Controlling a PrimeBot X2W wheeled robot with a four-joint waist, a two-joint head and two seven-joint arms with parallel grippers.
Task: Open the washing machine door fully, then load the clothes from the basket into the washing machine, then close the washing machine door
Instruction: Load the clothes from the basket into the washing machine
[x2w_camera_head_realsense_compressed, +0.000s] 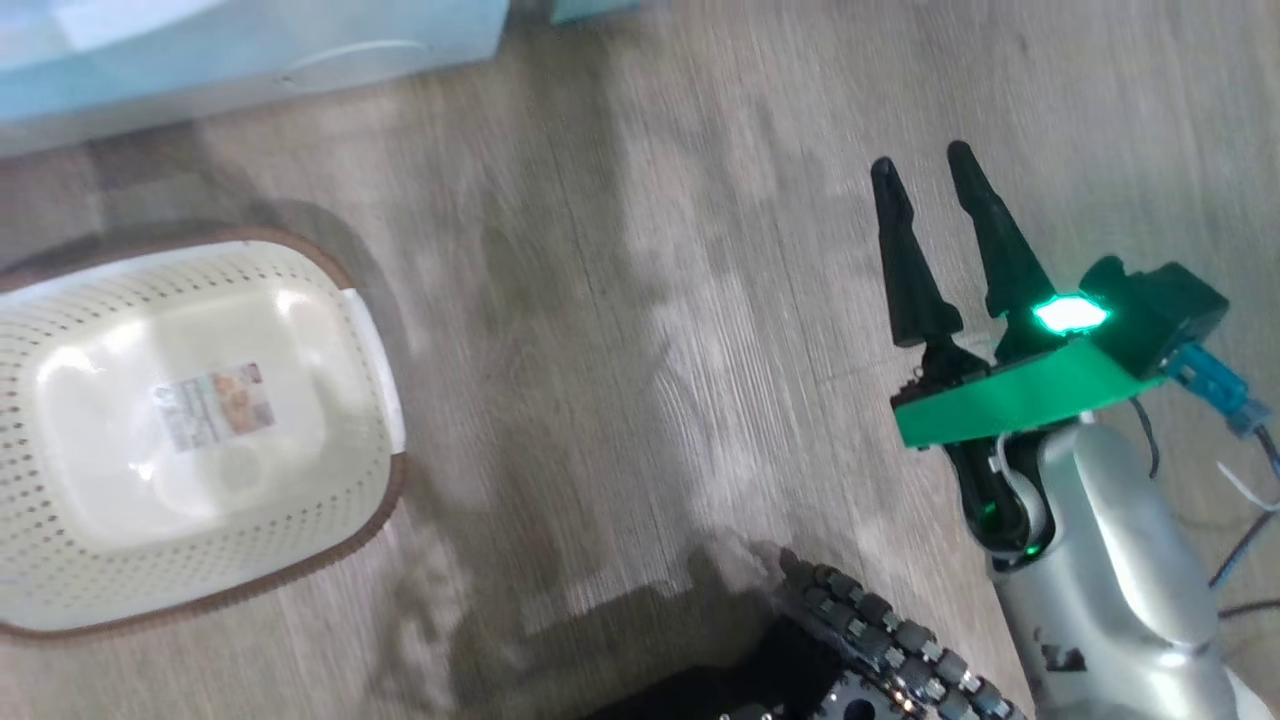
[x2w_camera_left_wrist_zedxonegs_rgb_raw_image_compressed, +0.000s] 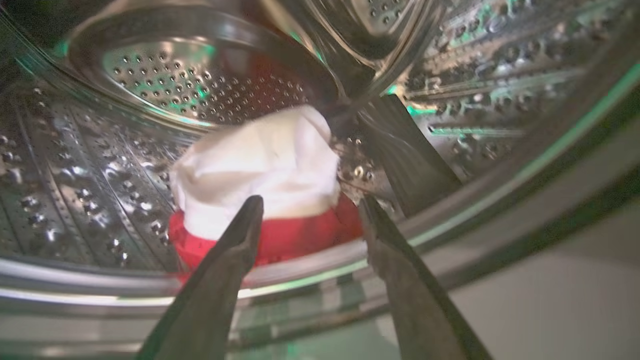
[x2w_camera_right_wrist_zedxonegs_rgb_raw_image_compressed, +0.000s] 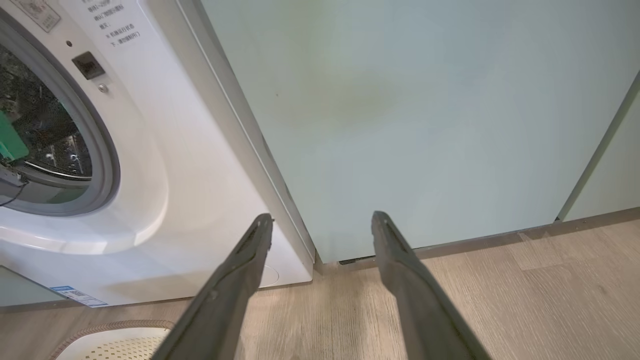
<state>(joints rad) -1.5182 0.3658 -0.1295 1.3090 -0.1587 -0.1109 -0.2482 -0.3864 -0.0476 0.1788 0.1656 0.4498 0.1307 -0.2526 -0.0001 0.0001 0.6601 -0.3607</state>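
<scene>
Red and white clothes (x2w_camera_left_wrist_zedxonegs_rgb_raw_image_compressed: 260, 155) lie on the steel perforated drum (x2w_camera_left_wrist_zedxonegs_rgb_raw_image_compressed: 200, 85) inside the washing machine (x2w_camera_right_wrist_zedxonegs_rgb_raw_image_compressed: 190, 165). My left gripper (x2w_camera_left_wrist_zedxonegs_rgb_raw_image_compressed: 312, 200) is open just in front of them, its fingers apart and holding nothing. The cream basket (x2w_camera_head_realsense_compressed: 330, 560) stands on the floor at the left in the head view, with only its label on the floor inside; its corner (x2w_camera_right_wrist_zedxonegs_rgb_raw_image_compressed: 115, 340) also shows in the right wrist view. My right gripper (x2w_camera_head_realsense_compressed: 923, 162) hangs open over the floor, well to the right of the basket, empty (x2w_camera_right_wrist_zedxonegs_rgb_raw_image_compressed: 322, 218). The washing machine door is out of view.
A pale teal cabinet (x2w_camera_right_wrist_zedxonegs_rgb_raw_image_compressed: 425, 115) stands directly right of the washer, and more of it shows at the top (x2w_camera_head_realsense_compressed: 250, 50) of the head view. My base's roller wheel (x2w_camera_head_realsense_compressed: 880, 640) sits at the bottom. Wooden floor (x2w_camera_head_realsense_compressed: 620, 300) lies between basket and right arm.
</scene>
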